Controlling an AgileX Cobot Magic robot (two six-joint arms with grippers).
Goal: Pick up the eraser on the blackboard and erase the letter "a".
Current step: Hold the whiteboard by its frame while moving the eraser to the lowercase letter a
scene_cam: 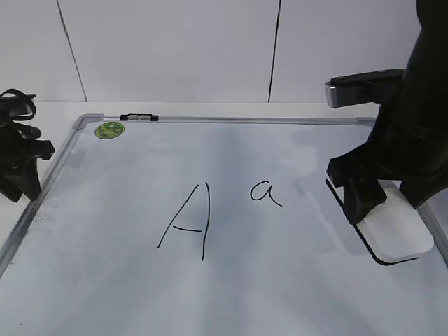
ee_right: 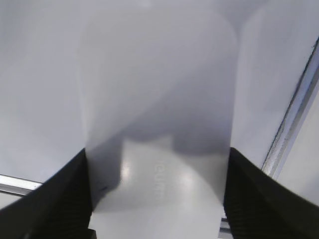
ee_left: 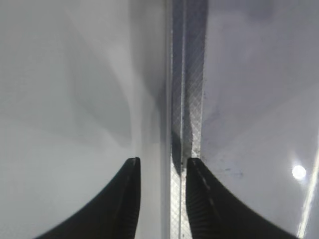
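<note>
The white eraser lies on the blackboard near its right edge, its dark base showing along the left side. My right gripper is down over the eraser's far end, one finger on each long side. In the right wrist view the eraser fills the gap between the fingers, which touch its sides. The small letter "a" is left of the eraser, near the board's middle. My left gripper is open and empty at the board's left frame, its fingers astride the rail.
A large capital "A" is drawn left of the "a". A round green sticker and a small black-and-silver clip sit at the board's far left corner. The board's right frame rail runs close beside the eraser.
</note>
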